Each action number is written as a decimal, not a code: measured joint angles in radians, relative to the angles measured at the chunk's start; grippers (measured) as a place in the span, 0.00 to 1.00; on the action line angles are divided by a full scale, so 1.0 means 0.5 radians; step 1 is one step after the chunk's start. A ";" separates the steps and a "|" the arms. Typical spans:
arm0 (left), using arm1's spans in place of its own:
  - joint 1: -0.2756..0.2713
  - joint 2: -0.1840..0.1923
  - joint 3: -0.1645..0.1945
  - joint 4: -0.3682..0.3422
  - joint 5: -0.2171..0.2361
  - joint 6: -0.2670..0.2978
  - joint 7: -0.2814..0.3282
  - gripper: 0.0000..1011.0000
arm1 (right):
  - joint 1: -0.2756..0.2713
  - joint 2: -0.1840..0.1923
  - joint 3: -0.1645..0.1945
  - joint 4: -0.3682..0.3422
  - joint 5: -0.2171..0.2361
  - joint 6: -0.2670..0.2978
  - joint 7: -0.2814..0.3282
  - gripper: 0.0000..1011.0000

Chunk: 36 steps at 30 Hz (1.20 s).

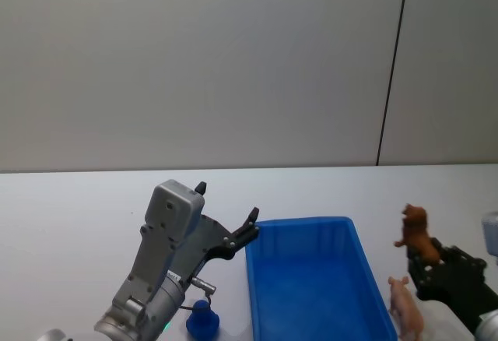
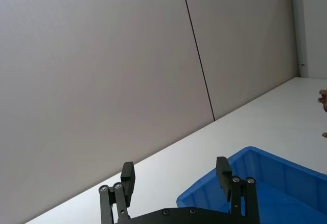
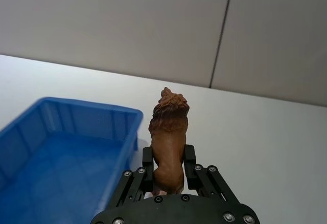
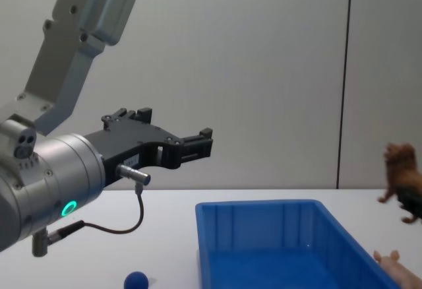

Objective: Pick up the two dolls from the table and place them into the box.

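Brown lion doll (image 3: pixel 169 132): clamped in right gripper (image 3: pixel 169 152).
Pink thin-limbed doll (image 1: pixel 406 306): on white table (image 1: pixel 78 209).
Blue ribbed plastic bin (image 1: pixel 303 221): empty.
Left gripper (image 2: pixel 174 169): spread, empty.

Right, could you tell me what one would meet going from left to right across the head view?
Dark-blue ball → blue box → brown doll, held by the right gripper. The left gripper overlaps the ball and the pink doll overlaps the brown one, so neither is placed.
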 joint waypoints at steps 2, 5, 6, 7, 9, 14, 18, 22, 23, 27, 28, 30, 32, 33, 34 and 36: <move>0.000 0.000 0.000 0.000 0.000 0.000 0.000 0.99 | 0.013 -0.008 -0.006 -0.004 -0.006 0.000 0.029 0.33; 0.000 0.000 0.000 0.000 0.000 0.000 0.000 0.99 | 0.047 -0.029 -0.021 -0.005 -0.020 0.000 0.089 0.33; 0.000 0.000 0.000 0.000 0.000 0.000 0.000 0.99 | 0.056 -0.034 -0.025 -0.003 -0.025 0.001 0.110 0.33; 0.000 0.000 0.000 0.000 0.000 0.000 0.000 0.99 | 0.073 -0.045 -0.034 0.006 -0.034 0.004 0.143 0.33; 0.000 0.000 0.000 0.000 0.000 0.000 0.000 0.99 | 0.106 -0.068 -0.052 0.031 -0.051 0.011 0.197 0.33; 0.000 0.000 0.000 0.000 0.000 0.000 0.000 0.99 | 0.169 -0.113 -0.086 0.098 -0.091 0.021 0.289 0.33; 0.000 0.000 0.000 0.000 0.000 0.000 0.000 0.99 | 0.219 -0.149 -0.111 0.162 -0.123 0.025 0.355 0.33; 0.000 0.000 0.000 0.000 0.000 0.000 0.000 0.99 | 0.264 -0.181 -0.133 0.223 -0.150 0.026 0.410 0.33; 0.000 0.000 0.000 0.000 0.000 0.000 0.000 0.99 | 0.268 -0.184 -0.136 0.233 -0.155 0.026 0.419 0.35; 0.000 0.000 0.000 0.000 0.000 0.000 0.000 0.99 | 0.306 -0.209 -0.154 0.290 -0.178 0.021 0.461 0.45; 0.000 0.000 0.000 0.000 0.000 0.000 0.000 0.99 | 0.312 -0.213 -0.157 0.300 -0.181 0.020 0.466 0.48; 0.000 0.000 0.000 0.000 0.000 0.000 0.000 0.99 | 0.324 -0.220 -0.161 0.321 -0.188 0.016 0.479 0.54; 0.000 0.000 0.000 0.000 0.000 0.000 0.000 0.99 | 0.333 -0.225 -0.164 0.336 -0.191 0.011 0.485 0.60; 0.000 0.000 0.000 0.000 0.000 0.000 0.000 0.99 | 0.333 -0.226 -0.164 0.339 -0.191 0.010 0.486 0.64; 0.000 0.000 0.000 0.000 0.000 0.000 0.000 0.99 | 0.336 -0.227 -0.165 0.344 -0.192 0.007 0.486 0.68; 0.000 0.000 0.000 0.000 0.000 0.000 0.000 0.99 | 0.338 -0.229 -0.165 0.352 -0.192 0.001 0.486 0.74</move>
